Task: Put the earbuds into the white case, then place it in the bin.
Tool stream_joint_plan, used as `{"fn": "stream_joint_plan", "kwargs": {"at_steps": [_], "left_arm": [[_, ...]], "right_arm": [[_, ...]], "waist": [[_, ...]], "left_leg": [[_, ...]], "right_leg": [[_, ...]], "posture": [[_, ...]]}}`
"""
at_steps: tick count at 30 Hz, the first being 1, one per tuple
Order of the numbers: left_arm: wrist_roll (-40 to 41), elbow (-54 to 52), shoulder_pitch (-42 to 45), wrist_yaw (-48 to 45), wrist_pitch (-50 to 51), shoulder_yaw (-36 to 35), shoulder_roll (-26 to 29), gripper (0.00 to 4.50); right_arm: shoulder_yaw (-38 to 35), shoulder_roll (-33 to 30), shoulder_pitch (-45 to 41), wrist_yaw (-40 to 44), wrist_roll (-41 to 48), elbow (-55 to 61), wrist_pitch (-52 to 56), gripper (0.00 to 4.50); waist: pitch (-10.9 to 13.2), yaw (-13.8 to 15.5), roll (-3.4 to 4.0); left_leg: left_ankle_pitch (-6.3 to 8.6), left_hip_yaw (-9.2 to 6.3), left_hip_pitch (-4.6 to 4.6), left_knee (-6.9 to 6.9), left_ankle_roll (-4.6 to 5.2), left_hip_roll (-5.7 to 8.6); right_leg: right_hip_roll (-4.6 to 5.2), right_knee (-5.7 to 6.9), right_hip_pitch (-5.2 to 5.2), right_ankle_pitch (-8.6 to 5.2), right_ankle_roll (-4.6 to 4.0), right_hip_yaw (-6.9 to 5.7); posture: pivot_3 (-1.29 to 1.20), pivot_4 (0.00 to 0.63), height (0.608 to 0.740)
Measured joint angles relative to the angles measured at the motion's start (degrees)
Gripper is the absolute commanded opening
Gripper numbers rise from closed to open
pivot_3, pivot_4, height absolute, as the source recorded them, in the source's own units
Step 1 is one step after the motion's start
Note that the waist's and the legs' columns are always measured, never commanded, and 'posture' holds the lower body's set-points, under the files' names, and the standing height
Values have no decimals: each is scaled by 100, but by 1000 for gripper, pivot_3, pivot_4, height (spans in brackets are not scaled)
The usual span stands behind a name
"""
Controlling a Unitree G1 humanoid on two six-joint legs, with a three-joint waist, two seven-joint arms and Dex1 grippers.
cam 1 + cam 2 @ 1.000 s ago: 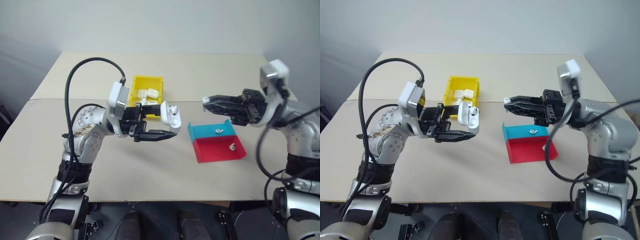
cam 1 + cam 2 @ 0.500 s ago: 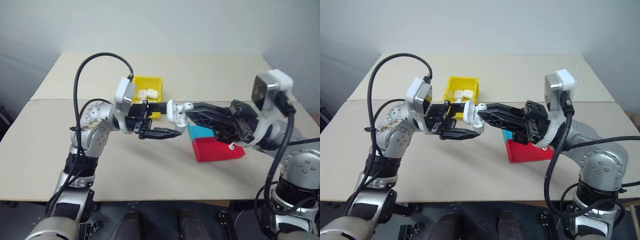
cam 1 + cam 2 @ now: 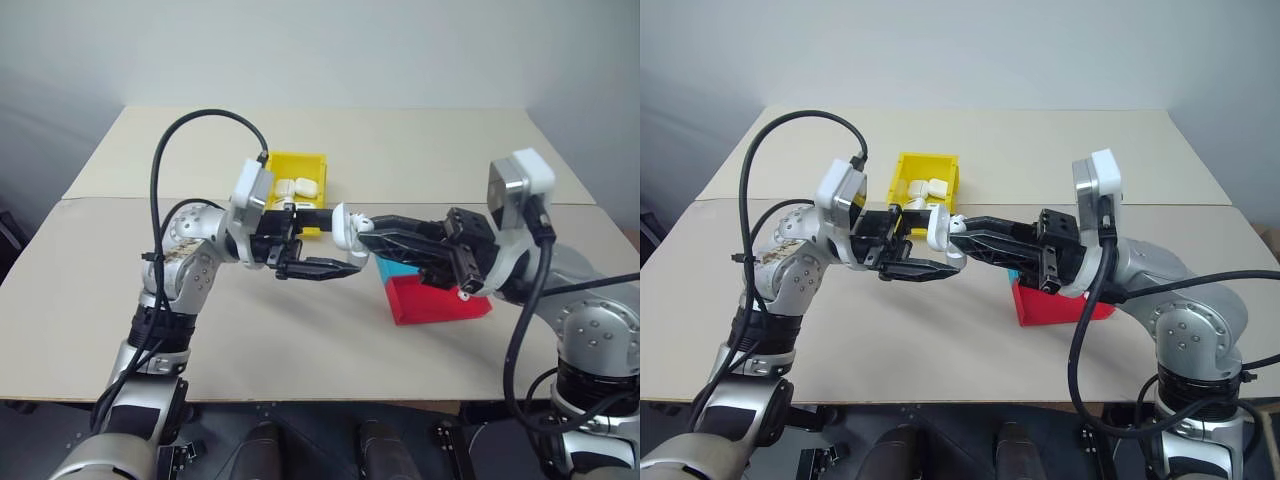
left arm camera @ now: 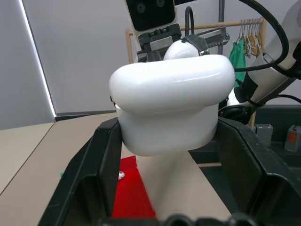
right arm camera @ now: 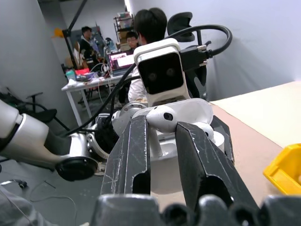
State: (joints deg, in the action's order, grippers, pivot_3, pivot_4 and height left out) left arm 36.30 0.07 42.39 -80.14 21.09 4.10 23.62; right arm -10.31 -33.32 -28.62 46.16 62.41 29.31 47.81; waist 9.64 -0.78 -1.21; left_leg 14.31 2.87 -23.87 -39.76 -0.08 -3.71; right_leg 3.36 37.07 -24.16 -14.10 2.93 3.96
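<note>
**K:** Two grippers meeting mid-air over the table [image 3: 300, 330]. Nearest the camera: left gripper [image 3: 335, 245] has its fingers spread wide around the white case [image 3: 345, 226], clamping its body, lid flipped up.

**M:** And the right?

**K:** Right gripper [image 5: 162, 123] has its fingers nearly together, pinching one earbud [image 5: 164, 114] by the bulb, stem down. Tips sit right at the open mouth of the case. Can't tell if the stem is in its well yet.

**M:** Rest of the earbuds?

**K:** Past the hands, a teal-and-red tray [image 3: 425, 302], mostly hidden behind the right arm. One more bud [image 3: 465, 292] lies on the red half. Farther back, the bin [image 3: 275, 165], yellow, with several white items already in it.

**M:** Risks?

**K:** My guess, three. First, the stem misses the well, so the bud sits cocked and the lid won't close. Cause: both arms unsupported in the air, so any small offset between them counts. Second, pushing in too hard could rotate the case in the left grip, since it's glossy plastic held on two flat sides. Third, releasing before the bud is seated drops it on the table, where it may roll.

**M:** Mitigation?

**K:** Slow insertion, release only once it's seated.
</note>
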Motion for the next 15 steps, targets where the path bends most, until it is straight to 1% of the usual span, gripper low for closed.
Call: {"fn": "stream_joint_plan", "kwargs": {"at_steps": [6,13,15], "left_arm": [[-62,31,-29,2,6,56,-12,2747],[-86,31,-37,7,7,56,-13,2747],[-92,31,-37,15,8,57,-22,2747]], "right_arm": [[167,-234,37,154,-289,77,-255,623],[289,-327,36,213,-432,109,-407,623],[300,-364,35,231,-440,110,-421,1353]], "waist": [[0,0,0],[0,2,0],[0,3,0]], "left_leg": [[0,-1,0,0,0,-1],[0,0,0,0,0,0],[0,0,0,0,0,0]], "right_leg": [[0,1,0,0,0,0],[0,0,0,0,0,0],[0,0,0,0,0,0]], "posture": [[0,150,740],[0,150,740],[0,150,740]]}}
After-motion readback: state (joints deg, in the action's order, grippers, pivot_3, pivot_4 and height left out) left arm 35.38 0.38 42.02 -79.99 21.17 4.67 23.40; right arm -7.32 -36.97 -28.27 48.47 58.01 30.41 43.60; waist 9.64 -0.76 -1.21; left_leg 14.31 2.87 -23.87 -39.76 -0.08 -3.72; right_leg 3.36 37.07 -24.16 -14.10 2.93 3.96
